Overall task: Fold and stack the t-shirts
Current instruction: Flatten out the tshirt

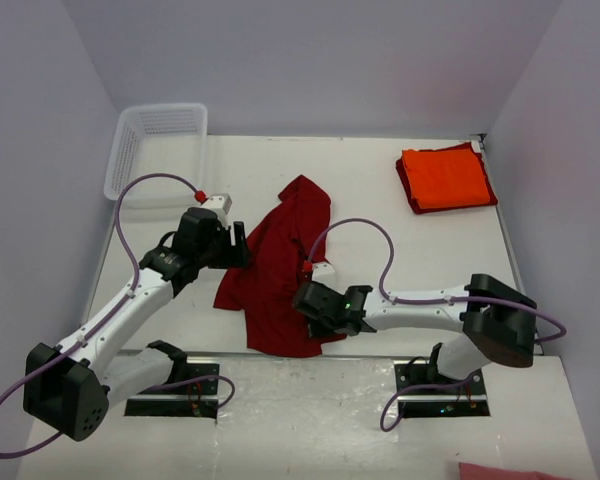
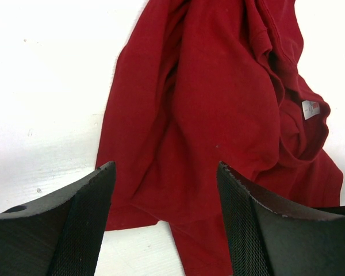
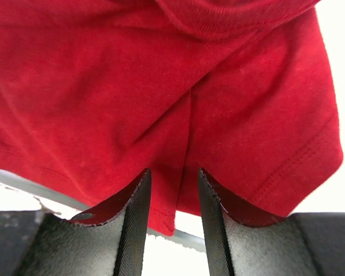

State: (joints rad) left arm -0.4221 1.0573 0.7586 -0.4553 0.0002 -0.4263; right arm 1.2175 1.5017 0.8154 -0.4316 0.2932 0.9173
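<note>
A dark crimson t-shirt lies crumpled in the middle of the table. My left gripper is open at its left edge. In the left wrist view the crimson t-shirt lies spread between and beyond my open left gripper. My right gripper is at the shirt's near right part. In the right wrist view my right gripper is part open, closing over the crimson t-shirt near its hem. A bright orange t-shirt lies folded at the back right, with dark red cloth under it.
A white mesh basket stands at the back left corner. The table is white, with walls on three sides. A reddish cloth shows at the bottom right corner of the top view.
</note>
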